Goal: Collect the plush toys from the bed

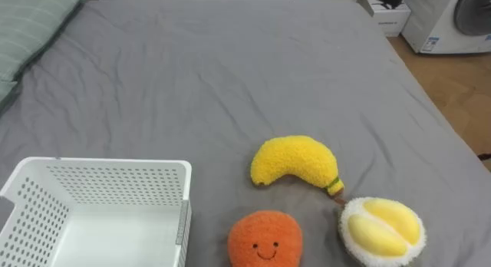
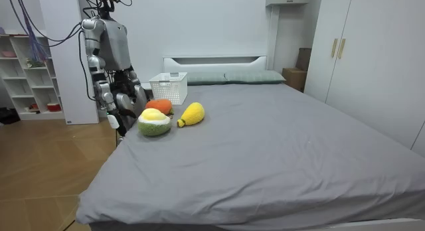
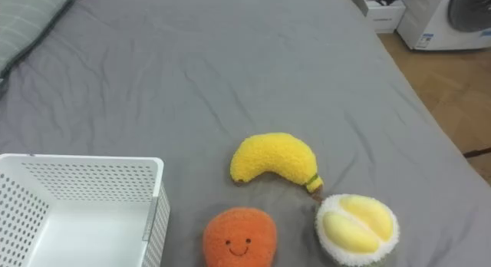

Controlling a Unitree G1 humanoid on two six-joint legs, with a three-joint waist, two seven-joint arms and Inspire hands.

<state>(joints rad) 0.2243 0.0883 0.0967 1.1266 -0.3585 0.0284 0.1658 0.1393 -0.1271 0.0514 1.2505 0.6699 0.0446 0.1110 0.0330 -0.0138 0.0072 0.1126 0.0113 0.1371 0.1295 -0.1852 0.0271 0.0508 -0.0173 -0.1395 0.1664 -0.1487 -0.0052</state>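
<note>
Three plush toys lie on the grey bed (image 1: 230, 75) close to its near edge. The yellow banana (image 1: 295, 161) lies in the middle, with the orange with a smiling face (image 1: 265, 238) in front of it and the split durian (image 1: 381, 229) to the right. A white perforated basket (image 1: 100, 169) stands to their left, with nothing in it. In the room view I stand at the bedside by the toys, with my left hand (image 2: 138, 93) and right hand (image 2: 114, 118) hanging low by the mattress edge.
A striped green pillow (image 1: 31, 21) lies at the far left of the bed. Past the bed's right side is wooden floor (image 1: 460, 90) with a washing machine (image 1: 453, 18) and a white box (image 1: 387, 14). A white shelf unit (image 2: 26, 78) stands behind me.
</note>
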